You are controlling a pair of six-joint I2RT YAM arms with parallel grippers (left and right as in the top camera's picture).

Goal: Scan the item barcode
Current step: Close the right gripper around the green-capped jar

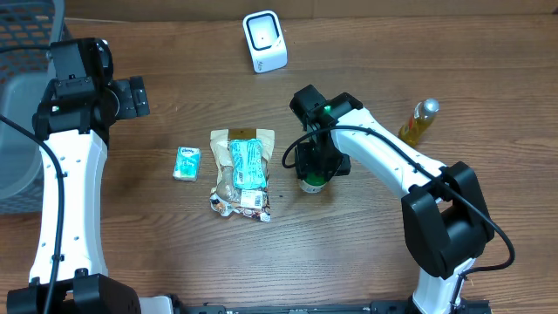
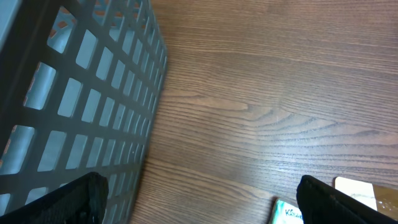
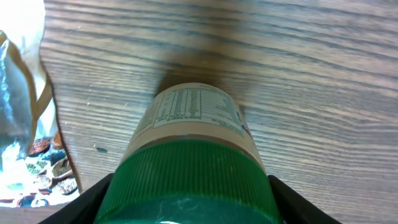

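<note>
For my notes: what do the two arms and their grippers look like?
Both the left arm and right arm have white links, black joints and black cables alongside. The left gripper and right gripper are black; a green light glows at the right wrist.

- At the left edge of the table (image 1: pixel 174 253) we've got a gray lattice basket (image 1: pixel 10 166).
- Left of centre, a small green tissue packet (image 1: pixel 187 163) lies flat.
- Just beside it, not touching, is a clear snack bag (image 1: pixel 241 173).
- Toward the right edge, a yellow bottle (image 1: pixel 418 122).
</note>
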